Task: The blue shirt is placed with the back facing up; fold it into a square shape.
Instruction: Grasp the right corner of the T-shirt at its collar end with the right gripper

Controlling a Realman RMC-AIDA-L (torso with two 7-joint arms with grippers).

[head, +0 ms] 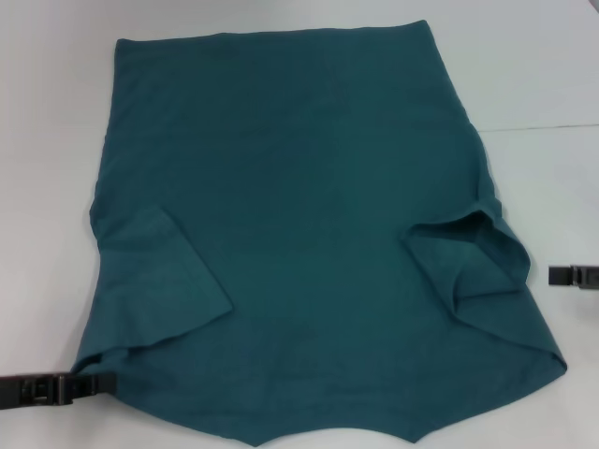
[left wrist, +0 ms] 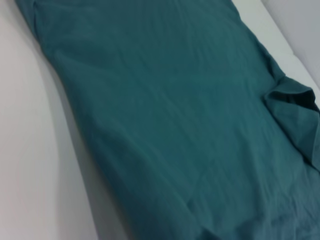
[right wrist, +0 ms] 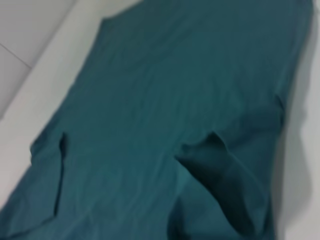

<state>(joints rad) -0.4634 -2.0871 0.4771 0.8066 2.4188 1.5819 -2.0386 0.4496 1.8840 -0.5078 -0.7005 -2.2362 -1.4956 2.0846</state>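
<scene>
The blue shirt (head: 299, 215) lies spread on the white table with its plain side up and its hem at the far end. Both sleeves are folded inward: one lies flat (head: 164, 271), the other is rumpled and bunched (head: 473, 257). My left gripper (head: 98, 382) sits low at the shirt's near left edge, its tip touching or just at the fabric. My right gripper (head: 554, 275) is at the right, a short gap away from the shirt's side edge. The left wrist view (left wrist: 175, 110) and right wrist view (right wrist: 190, 100) show the shirt's fabric and the white table beside it.
The white table (head: 47, 140) surrounds the shirt on the left, right and far sides. A thin seam line (head: 543, 124) crosses the table at the right. The shirt's near edge stays just inside the bottom of the head view.
</scene>
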